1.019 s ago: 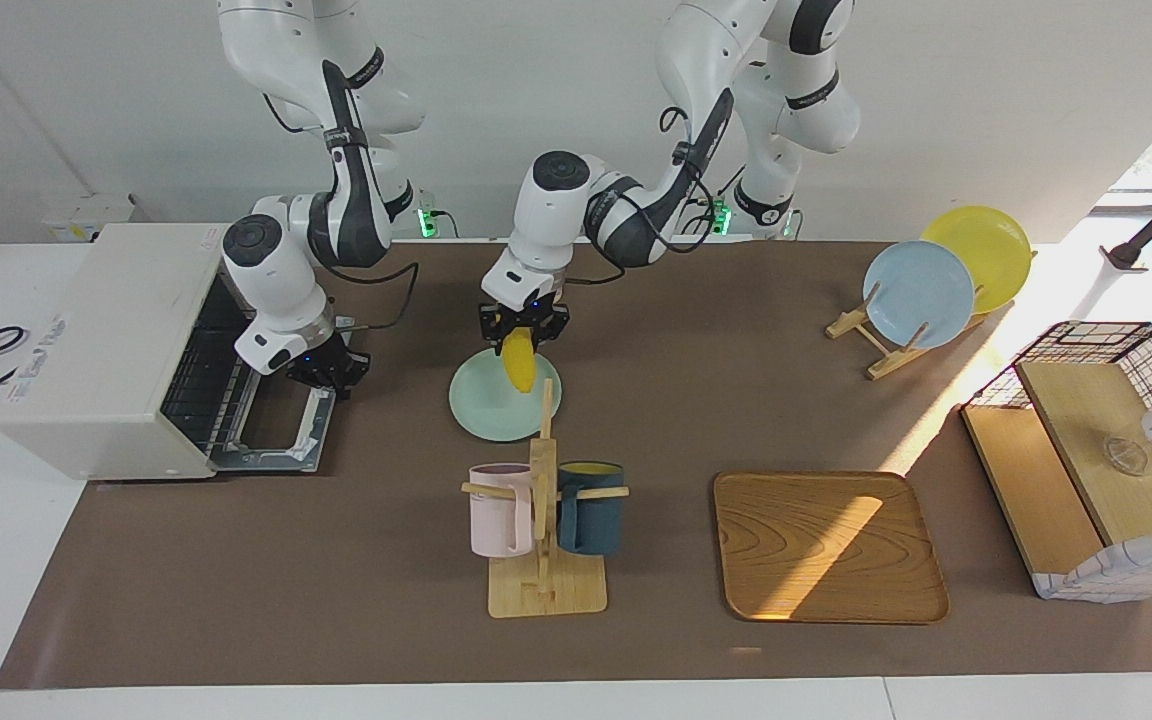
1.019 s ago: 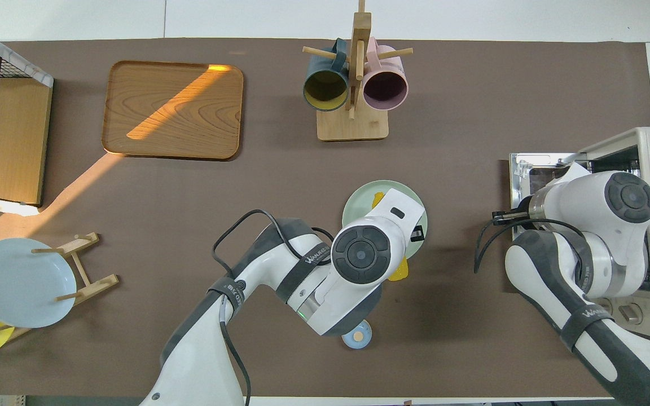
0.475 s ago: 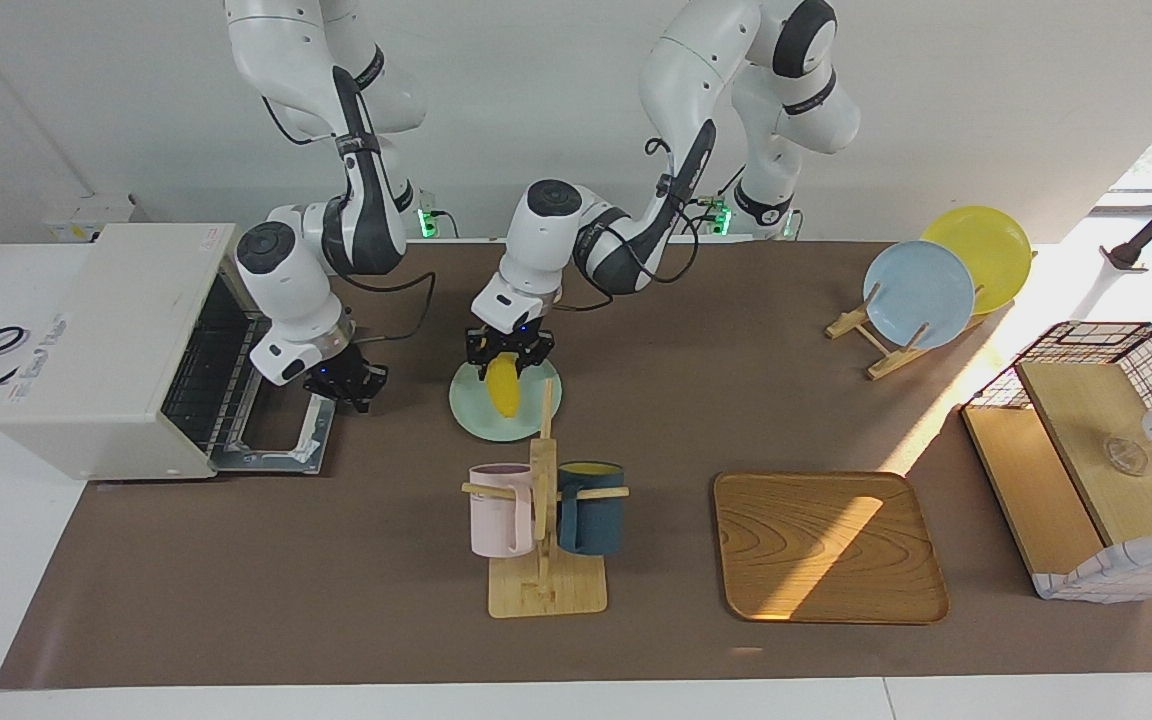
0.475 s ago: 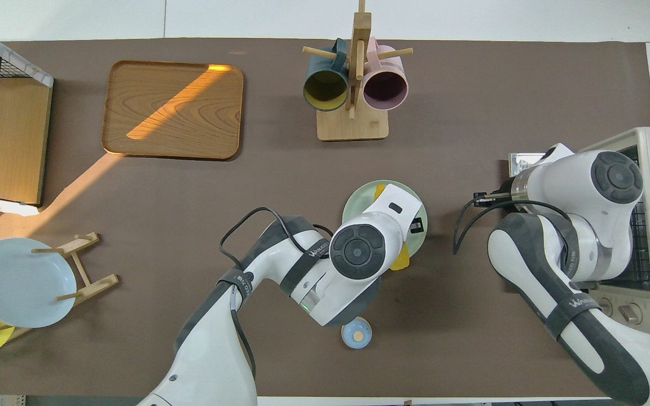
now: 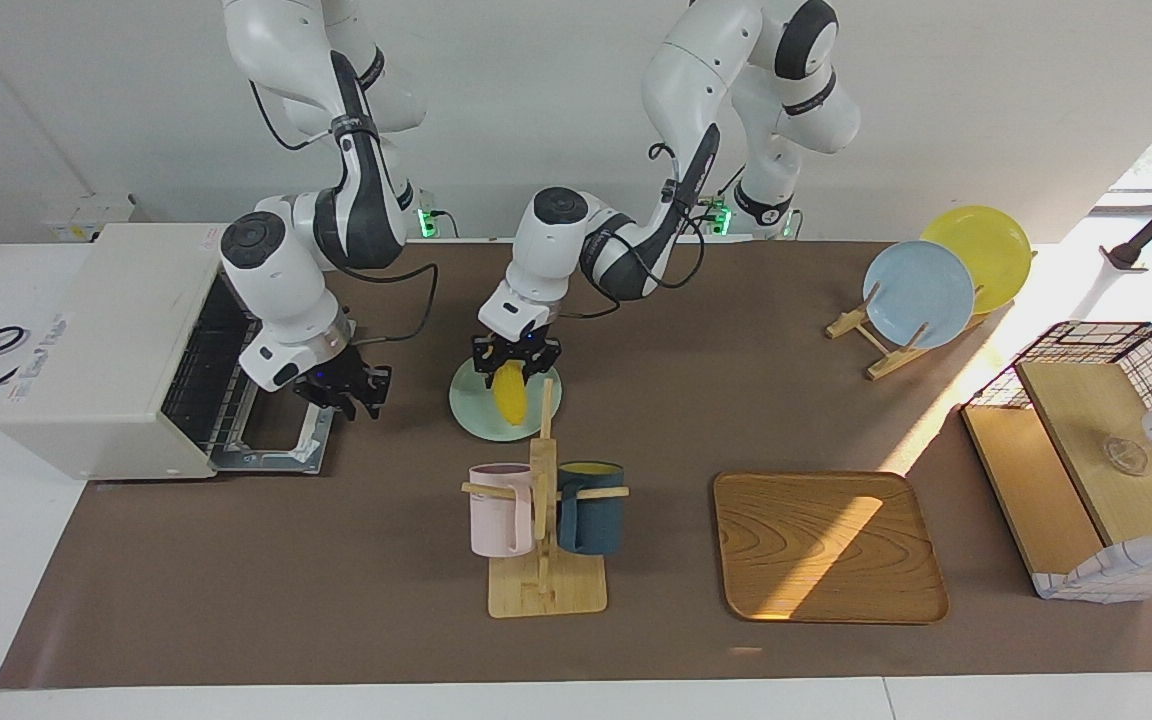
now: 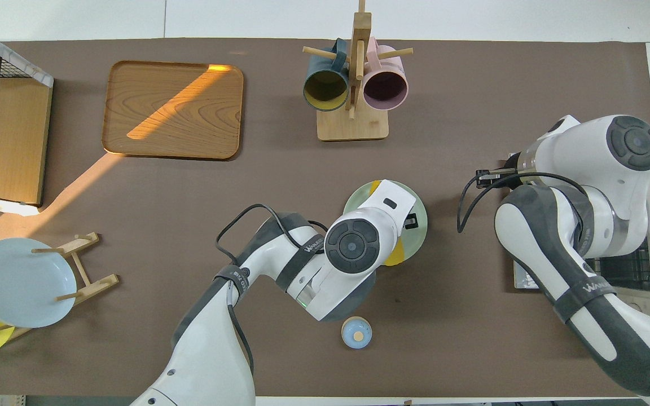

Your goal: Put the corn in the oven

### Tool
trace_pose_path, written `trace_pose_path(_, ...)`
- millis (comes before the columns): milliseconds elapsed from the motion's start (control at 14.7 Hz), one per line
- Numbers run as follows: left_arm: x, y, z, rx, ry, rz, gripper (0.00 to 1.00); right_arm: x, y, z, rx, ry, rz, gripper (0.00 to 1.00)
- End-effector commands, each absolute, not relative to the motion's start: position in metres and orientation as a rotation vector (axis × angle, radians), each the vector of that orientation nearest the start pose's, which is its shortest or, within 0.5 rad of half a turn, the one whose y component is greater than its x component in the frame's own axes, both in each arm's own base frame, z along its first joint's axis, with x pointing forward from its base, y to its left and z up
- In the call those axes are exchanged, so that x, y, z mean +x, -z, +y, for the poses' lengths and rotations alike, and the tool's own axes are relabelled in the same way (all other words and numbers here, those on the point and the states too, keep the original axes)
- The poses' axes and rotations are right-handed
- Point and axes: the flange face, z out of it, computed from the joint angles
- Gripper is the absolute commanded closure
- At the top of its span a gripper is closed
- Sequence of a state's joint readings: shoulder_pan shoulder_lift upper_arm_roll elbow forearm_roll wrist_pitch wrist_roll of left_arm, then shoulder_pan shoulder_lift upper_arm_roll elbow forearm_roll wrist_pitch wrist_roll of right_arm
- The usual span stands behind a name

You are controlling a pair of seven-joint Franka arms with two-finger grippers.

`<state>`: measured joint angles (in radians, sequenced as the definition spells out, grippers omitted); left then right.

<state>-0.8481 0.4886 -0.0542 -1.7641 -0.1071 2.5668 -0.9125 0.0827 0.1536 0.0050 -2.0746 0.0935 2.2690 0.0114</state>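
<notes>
Now left gripper (image 5: 515,366) clamps corn (image 5: 511,392) (over plate (image 5: 476,405)); right gripper's (image 5: 348,391) jaws unclear.

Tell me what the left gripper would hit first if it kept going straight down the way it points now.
The left gripper points down at the corn, which lies on the pale green plate. It would likely meet the corn first, then the plate. Whether it already touches the corn is unclear.

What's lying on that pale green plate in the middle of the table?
The yellow corn is on the pale green plate, with the left gripper at its upper end. The arm hides part of the plate from overhead.
</notes>
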Motion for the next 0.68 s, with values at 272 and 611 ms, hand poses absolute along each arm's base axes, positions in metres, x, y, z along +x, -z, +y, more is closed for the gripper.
trace_pose_path(272,0.440,-0.320,-0.529,-3.428,0.236,-0.172,0.00,0.584,-0.371,0.078,-3.045,0.033,0.009,0.50)
trace_pose_path(611,0.472,-0.372,-0.484,-3.381,0.253,-0.184,0.00,0.584,-0.381,0.115,-3.043,0.031,0.040,0.51)
